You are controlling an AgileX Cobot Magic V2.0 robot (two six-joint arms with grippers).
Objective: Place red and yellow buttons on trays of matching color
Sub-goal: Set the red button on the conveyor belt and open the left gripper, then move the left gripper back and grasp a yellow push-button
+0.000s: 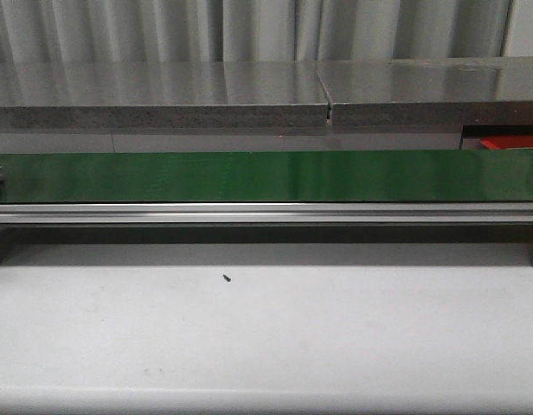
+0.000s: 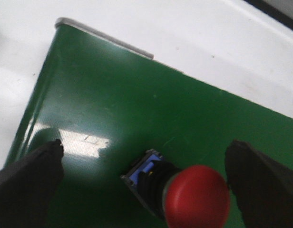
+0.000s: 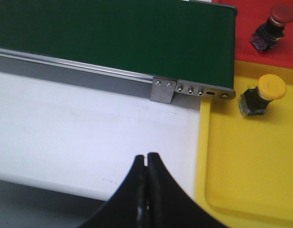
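White tabletop [image 1: 266, 337] lying in front, green conveyor belt [image 1: 266, 175] running across it, grey curtain behind. No readable labels or writing showing anywhere. Left gripper [image 2: 144, 178] hanging wide open over the belt, fingers [image 2: 30, 178] straddling 1 red button [image 2: 196, 197] standing upright on the green surface, not touching it. Right gripper [image 3: 146, 164] pressed closed, holding nothing, hovering over the white table near the belt end. Yellow tray [image 3: 246, 161] holding 1 yellow button [image 3: 263, 94]; red tray [image 3: 260, 33] holding another red button [image 3: 272, 26].
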